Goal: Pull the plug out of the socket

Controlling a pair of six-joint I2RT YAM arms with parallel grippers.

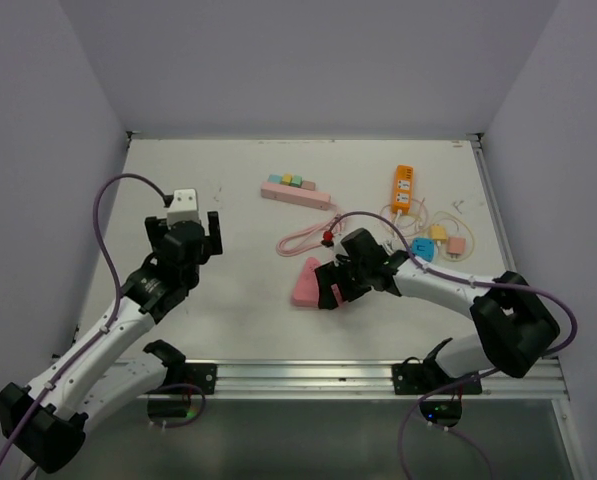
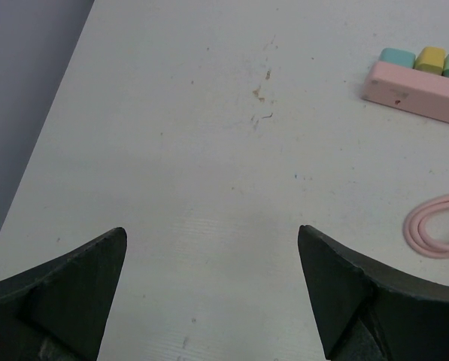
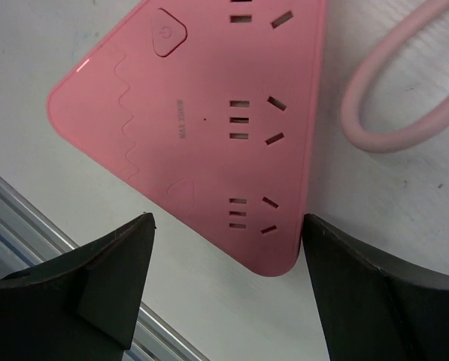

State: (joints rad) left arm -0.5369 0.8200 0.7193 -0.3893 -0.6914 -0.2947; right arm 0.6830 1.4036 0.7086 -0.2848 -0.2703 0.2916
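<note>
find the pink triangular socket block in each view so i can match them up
top external: the pink triangular socket block lies just below the centre of the picture.
left wrist: not in it.
right wrist: it fills the upper middle, with one rounded corner pointing down between the jaws.
shared landmark: the pink looped cable, seen at the right edge of the left wrist view and upper right in the right wrist view.

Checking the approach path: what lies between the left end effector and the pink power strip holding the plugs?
Only bare table with faint scuffs up to the power strip, per the left wrist view; the pink cable lies aside.
</note>
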